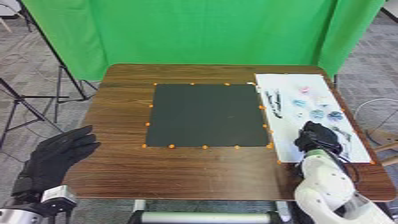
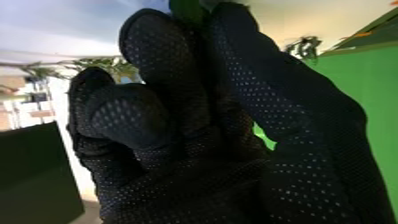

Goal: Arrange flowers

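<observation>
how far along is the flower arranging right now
Early stage, it seems: nothing looks arranged yet.

In hand: the right hand, over the white sheet, appears to pinch a green piece, perhaps a stem or leaf.

Left: the pink piece and blue pieces, probably flowers, lie spread on the sheet and likely still need arranging.

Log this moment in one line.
arrange flowers | right hand: at white sheet, green piece between fingers and thumb | left hand: open, table's left edge
</observation>
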